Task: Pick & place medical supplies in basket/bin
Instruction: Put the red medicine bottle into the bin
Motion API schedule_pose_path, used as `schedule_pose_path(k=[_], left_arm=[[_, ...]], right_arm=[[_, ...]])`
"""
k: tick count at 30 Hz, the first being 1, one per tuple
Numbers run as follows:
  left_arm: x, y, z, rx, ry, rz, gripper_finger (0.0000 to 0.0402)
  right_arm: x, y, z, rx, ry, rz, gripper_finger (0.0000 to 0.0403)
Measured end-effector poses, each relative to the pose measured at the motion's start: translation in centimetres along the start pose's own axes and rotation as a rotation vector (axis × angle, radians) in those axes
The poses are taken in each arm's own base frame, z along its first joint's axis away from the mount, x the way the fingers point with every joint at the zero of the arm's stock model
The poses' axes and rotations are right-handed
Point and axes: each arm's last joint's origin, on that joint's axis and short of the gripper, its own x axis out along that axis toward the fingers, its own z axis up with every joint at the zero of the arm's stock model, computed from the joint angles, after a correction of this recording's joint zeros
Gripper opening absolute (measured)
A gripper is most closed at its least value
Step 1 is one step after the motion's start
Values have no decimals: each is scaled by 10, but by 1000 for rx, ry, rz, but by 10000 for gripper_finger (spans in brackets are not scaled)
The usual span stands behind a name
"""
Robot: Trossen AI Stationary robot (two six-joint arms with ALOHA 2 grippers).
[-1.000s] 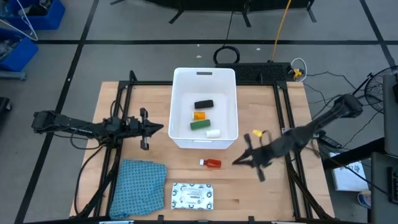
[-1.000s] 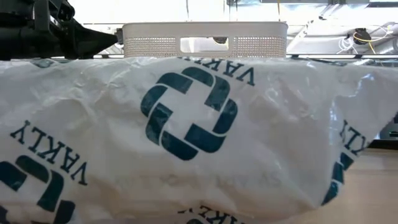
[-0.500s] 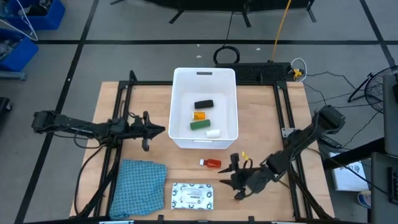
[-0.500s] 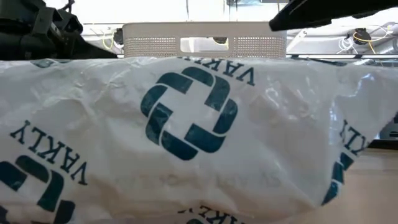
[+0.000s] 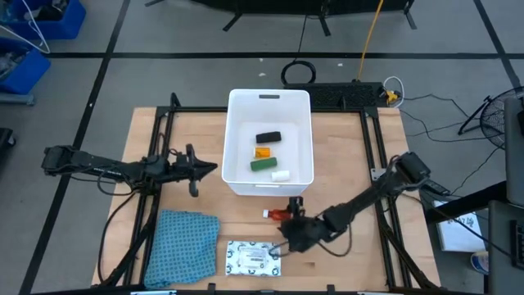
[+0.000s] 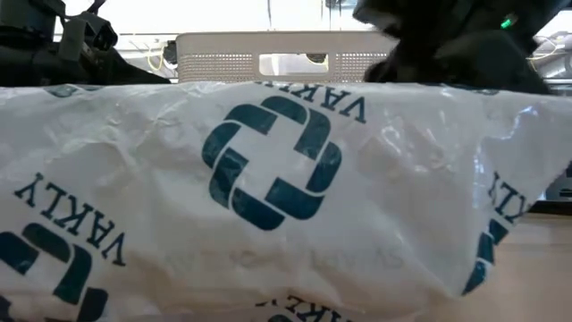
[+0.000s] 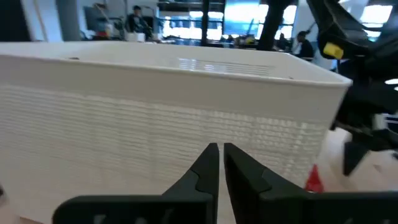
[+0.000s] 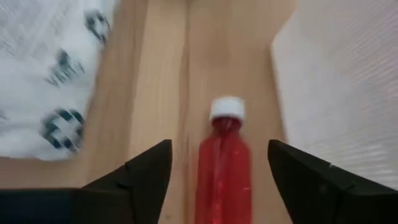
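Note:
A red bottle with a white cap (image 5: pixel 277 215) lies on the table just in front of the white bin's (image 5: pixel 237 123) near wall. My right gripper (image 5: pixel 286 224) is open, one finger on each side of the bottle's body (image 8: pixel 225 171), touching nothing. A black, an orange, a green and a small white piece lie in the bin. The flat white packet (image 5: pixel 253 257) lies at the near edge. It fills the low view (image 6: pixel 268 197). My left gripper (image 5: pixel 196 170) is shut, left of the bin and pointing at its wall (image 7: pixel 155 112).
A teal-blue cloth (image 5: pixel 182 238) lies at the near left, beside the packet. Black frame rails run along the table's left and right sides. The bin's near wall stands close behind the bottle (image 8: pixel 348 93). My right arm (image 6: pixel 447 45) crosses the low view's upper right.
My right gripper has swung from the table's right side toward the left and a little nearer, down to the red bottle. It has opened, and its fingers now stand on either side of the bottle. The bottle, the packet and the bin have stayed put.

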Motion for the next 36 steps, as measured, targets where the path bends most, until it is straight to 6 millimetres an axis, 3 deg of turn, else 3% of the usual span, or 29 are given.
schedule_pose_path(k=[9,16,31,36], left_arm=[[0,1,1,36,-8,19,21],[0,1,1,1,-10,19,3],[0,0,2,-53,-16,7,31],[0,-1,1,-53,-13,-21,33]], right_arm=[[10,-9,3,77,17,65,312],[8,-7,3,83,1,15,310],[11,-15,-5,120,83,-30,309],[19,-21,-7,158,129,45,311]])
